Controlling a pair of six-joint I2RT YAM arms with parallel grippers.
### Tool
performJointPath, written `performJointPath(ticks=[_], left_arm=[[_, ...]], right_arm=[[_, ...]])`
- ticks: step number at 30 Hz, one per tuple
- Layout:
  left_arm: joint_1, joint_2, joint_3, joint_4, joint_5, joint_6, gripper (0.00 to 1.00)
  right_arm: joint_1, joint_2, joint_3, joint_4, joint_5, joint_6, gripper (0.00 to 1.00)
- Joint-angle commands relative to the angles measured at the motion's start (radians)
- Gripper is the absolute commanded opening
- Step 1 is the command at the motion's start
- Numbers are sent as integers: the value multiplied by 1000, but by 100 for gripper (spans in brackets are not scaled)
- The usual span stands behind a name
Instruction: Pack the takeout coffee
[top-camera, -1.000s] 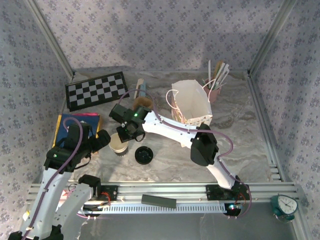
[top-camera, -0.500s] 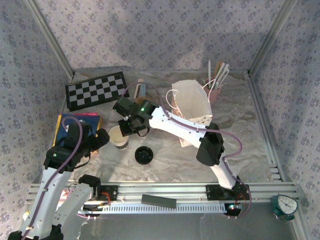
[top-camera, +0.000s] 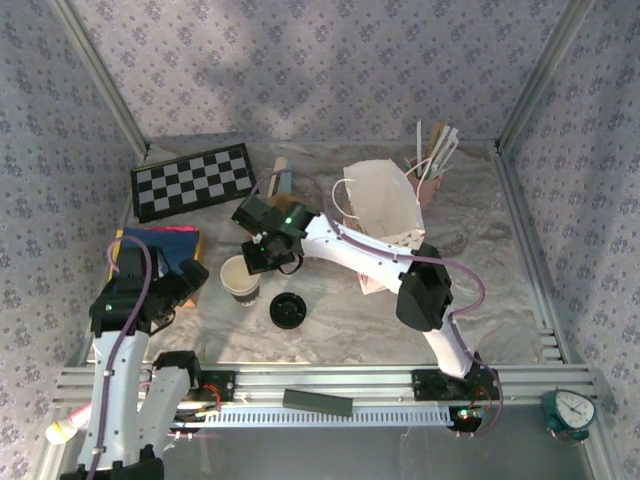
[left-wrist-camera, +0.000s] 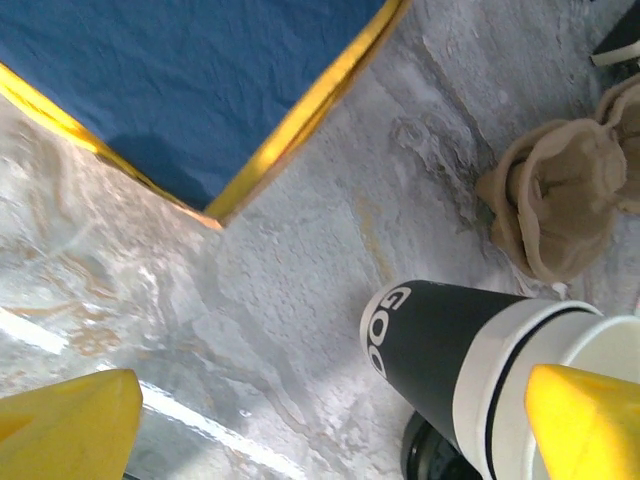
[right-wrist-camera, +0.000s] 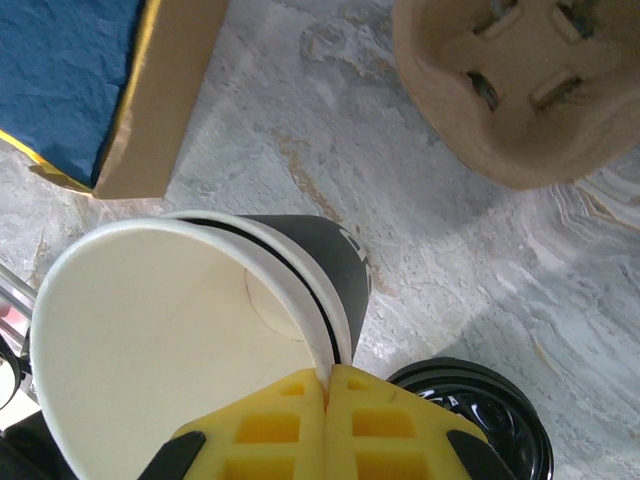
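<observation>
The takeout coffee, a lidless dark paper cup (top-camera: 238, 277) with a white inside (right-wrist-camera: 160, 340), leans at left centre of the table. My right gripper (top-camera: 263, 257) (right-wrist-camera: 328, 375) is shut on its rim, one yellow finger inside and one outside. A loose flat black lid (top-camera: 287, 309) (right-wrist-camera: 480, 410) lies just right of that cup. My left gripper (top-camera: 190, 276) (left-wrist-camera: 330, 420) stands open a little to the left of the cup (left-wrist-camera: 450, 350), its yellow fingertips (left-wrist-camera: 70, 420) wide apart and touching nothing.
An open white paper bag (top-camera: 380, 205) stands at the back, right of centre. A brown pulp cup carrier (right-wrist-camera: 520, 80) (left-wrist-camera: 560, 200) lies behind the cup. A blue book (top-camera: 160, 245) lies at the left, a checkerboard (top-camera: 192, 180) behind it, and a pink straw holder (top-camera: 428, 182) by the bag.
My right gripper has barely moved the lidless cup. The left arm has turned a little, staying beside the cup.
</observation>
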Motion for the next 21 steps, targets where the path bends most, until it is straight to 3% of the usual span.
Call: performJointPath(ticks=[1,12,21], left_arm=[[21,-27,-49,70,196,-24,98],[40,-124,-217,216,380,-162,98],[47,-145,-269,251,417,-196,98]], right_arm=[[-24,-60,-37,41,-44,35,0],[-81,-93,-134,136,-140,82,0],[-76,-93,-138,142,-152,87,0]])
